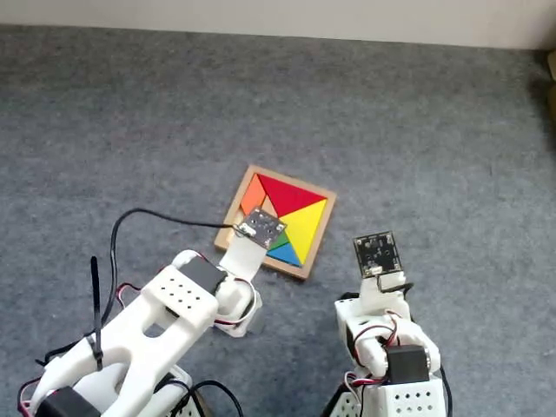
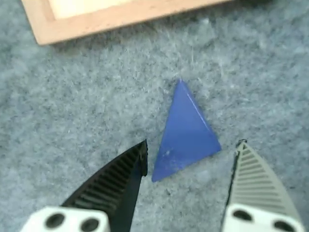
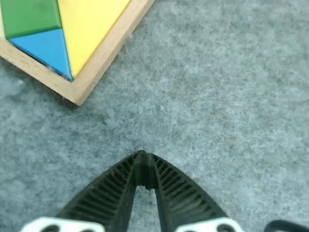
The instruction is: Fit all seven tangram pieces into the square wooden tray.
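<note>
Surface: grey carpet; pale strip along far edge.
Tray: coloured pieces inside; near side hidden by left arm.
Blue triangle: on carpet beside tray.
Left gripper: spread, straddling triangle.
Right gripper: clenched, empty.

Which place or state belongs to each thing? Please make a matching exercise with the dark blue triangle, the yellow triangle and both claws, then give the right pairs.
Things:
1. dark blue triangle
2. yellow triangle
3. left claw
4. right claw

Places or states:
A. shut, above bare carpet
B. inside the wooden tray
C. open around a piece
D. flat on the carpet, outside the tray

Pairs: 1-D, 2-B, 3-C, 4-A.
</note>
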